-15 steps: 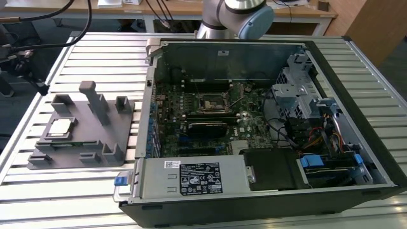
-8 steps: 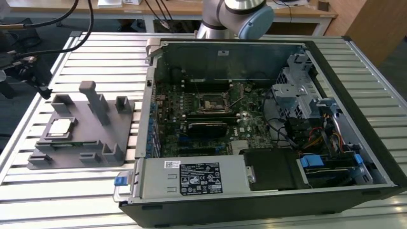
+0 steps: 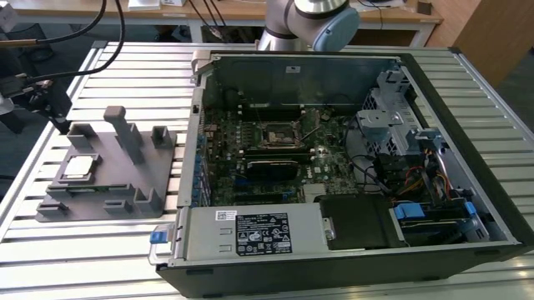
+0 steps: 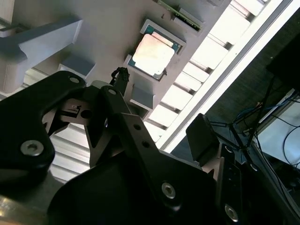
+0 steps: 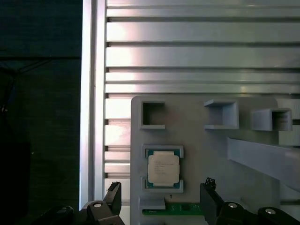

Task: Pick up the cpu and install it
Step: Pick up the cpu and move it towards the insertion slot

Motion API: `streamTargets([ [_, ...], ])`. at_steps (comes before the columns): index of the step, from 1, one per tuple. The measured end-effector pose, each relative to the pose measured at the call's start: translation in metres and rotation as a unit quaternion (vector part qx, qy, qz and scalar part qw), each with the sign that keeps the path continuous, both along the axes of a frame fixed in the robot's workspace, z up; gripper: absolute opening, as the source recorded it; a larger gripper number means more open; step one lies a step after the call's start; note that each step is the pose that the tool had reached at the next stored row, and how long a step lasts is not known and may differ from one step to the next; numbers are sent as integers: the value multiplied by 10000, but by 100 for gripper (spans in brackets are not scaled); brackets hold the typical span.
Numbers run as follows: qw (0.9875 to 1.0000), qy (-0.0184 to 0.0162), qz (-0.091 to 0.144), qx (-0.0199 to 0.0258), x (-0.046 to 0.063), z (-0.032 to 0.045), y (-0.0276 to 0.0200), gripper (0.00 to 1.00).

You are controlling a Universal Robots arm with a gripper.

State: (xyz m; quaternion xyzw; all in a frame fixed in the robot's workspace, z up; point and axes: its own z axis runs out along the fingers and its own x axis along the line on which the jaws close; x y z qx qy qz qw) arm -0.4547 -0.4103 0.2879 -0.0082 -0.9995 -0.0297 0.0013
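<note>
Here the cpu lies flat in a recess of the grey tray, at nine o'clock from the open computer case on the tabletop. The fingers are spread apart, empty, near the cpu.

Landmark: tray, lying on the slatted table.

- Cpu: in a recess on the tray, toward the edge at the exterior view's left.
- Narrow board: in a slot on the tray, just beside the cpu on its near side.
- Upright posts: on the tray, behind the cpu.
- Computer case: on the table, just beside the tray at the exterior view's right.
- Motherboard: inside the case.
- Socket: on the motherboard, well apart from the tray.
- Arm base: behind the case, far from the tray.
</note>
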Motion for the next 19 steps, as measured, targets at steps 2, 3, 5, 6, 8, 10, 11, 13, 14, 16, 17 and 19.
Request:
streamTargets([
  [2,10000,0,0,0,0,-13,0,76],
  [3,10000,0,0,0,0,-20,0,76],
  [5,10000,0,2,0,0,-35,0,76],
  [6,10000,0,2,0,0,-42,0,76],
  [8,10000,0,3,0,0,-57,0,76],
  [10,10000,0,3,0,0,-72,0,76],
  [11,10000,0,3,0,0,-84,0,76],
  [13,10000,0,4,-1,0,-94,0,76],
  [14,10000,1,4,0,0,-97,0,76],
  [16,10000,0,4,0,0,-105,0,76],
  [17,10000,1,3,0,0,-108,0,76],
  [19,10000,-1,4,0,0,-118,0,76],
])
